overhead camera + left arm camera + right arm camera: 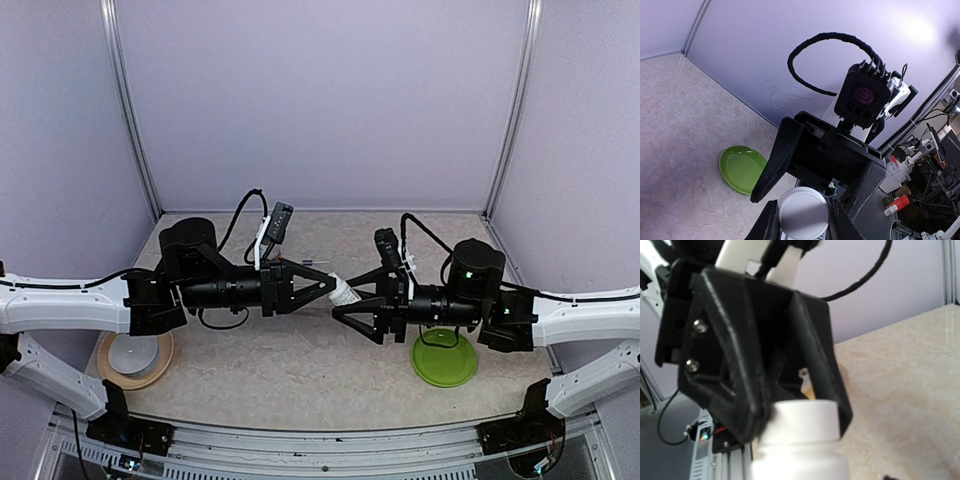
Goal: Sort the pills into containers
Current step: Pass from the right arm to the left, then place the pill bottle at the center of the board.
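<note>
1. Your left gripper [333,287] reaches in from the left, its jaws pinching the bottle [346,292] by its pale cap [802,214], with one finger on each side of the cap.
2. The bottle is held up off the table [300,375], over its middle and between your two grippers.
3. The bottle's long axis lies steeply tilted along the left-right line. The cap end points up and left, back toward your left wrist, and that camera sees the round cap face almost flat on. The base end points down and right and sits a touch nearer.
4. Your right gripper [342,302] faces the bottle from the right with its jaws spread, one finger on either side of the base end. These views do not show whether either finger touches the bottle.
5. A green plate [443,362] lies at the near right of the table, partly under your right arm. A white bowl [133,352] sits on a tan plate [150,377] at the near left, partly under your left arm.
</note>
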Motion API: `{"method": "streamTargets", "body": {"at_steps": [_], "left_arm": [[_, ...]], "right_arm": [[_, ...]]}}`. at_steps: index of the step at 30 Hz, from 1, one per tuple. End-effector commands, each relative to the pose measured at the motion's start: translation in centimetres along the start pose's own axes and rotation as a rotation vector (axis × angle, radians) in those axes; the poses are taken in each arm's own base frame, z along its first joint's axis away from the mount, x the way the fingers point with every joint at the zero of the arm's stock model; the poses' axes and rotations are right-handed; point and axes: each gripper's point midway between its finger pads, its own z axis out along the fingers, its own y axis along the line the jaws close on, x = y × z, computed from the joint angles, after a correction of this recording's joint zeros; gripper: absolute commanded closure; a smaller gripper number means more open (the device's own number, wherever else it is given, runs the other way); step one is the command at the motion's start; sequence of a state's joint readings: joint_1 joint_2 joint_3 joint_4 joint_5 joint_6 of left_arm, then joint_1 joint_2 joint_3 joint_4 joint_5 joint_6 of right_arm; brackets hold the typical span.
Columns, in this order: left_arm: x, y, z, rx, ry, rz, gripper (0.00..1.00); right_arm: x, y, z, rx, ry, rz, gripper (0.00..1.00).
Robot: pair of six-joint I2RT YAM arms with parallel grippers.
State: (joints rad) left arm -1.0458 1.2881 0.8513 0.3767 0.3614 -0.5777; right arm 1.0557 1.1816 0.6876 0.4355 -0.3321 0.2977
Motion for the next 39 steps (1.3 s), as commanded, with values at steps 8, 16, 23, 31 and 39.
{"method": "streamTargets", "body": {"at_steps": [8, 16, 23, 31, 39], "left_arm": [[-0.3, 0.7, -0.4, -0.034, -0.015, 0.011, 0.78], [0.3, 3.6, -0.8, -0.178, 0.013, 0.015, 0.78], [0.5, 8.1, -2.6, -0.398, 0.019, 0.023, 0.78], [1.1, 13.2, -5.3, -0.619, 0.029, 0.026, 0.78], [0.8, 16.8, -8.1, -0.776, 0.018, 0.005, 0.78]], "right_arm": [[0.2, -1.3, -0.5, 0.067, -0.003, -0.007, 0.00], [0.5, -3.5, -1.2, 0.203, 0.012, -0.011, 0.00], [0.7, -5.5, -2.4, 0.339, 0.026, -0.018, 0.00], [1.3, -5.9, -2.6, 0.360, 0.047, -0.015, 0.00], [1.2, -6.2, -2.9, 0.380, 0.045, -0.018, 0.00]]}}
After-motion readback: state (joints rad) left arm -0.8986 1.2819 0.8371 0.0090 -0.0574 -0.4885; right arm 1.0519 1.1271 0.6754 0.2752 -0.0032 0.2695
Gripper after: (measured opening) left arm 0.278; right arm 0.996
